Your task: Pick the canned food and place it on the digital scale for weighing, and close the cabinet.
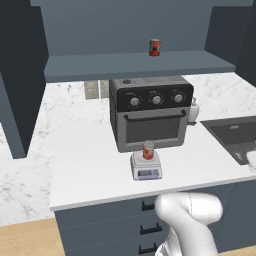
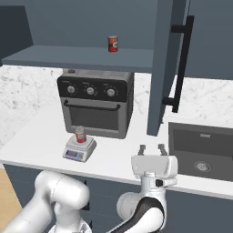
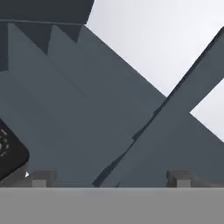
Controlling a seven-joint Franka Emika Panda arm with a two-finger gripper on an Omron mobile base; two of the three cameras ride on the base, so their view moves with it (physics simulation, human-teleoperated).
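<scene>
A white worktop runs under the open slate-blue cabinet, with marble backsplash behind and a dark sink let into its right end. The gripper stands upright at the front edge of the worktop, just left of the sink, its two fingers spread wide and holding nothing — a free, ready pose, pointed up toward the cabinet's right door, which hangs swung out above it with its long black bar handle facing right, over the sink side. From the hand view the dark door panels loom close, so I judge the arm is lining up to push that door shut.

Further left, the digital scale sits near the front of the worktop, just before the toaster oven. The canned food stands upright on its square platter, display toward the front — placed for weighing, so that part looks done. A darker red can remains on the cabinet shelf, well apart. The left door also stands open.
</scene>
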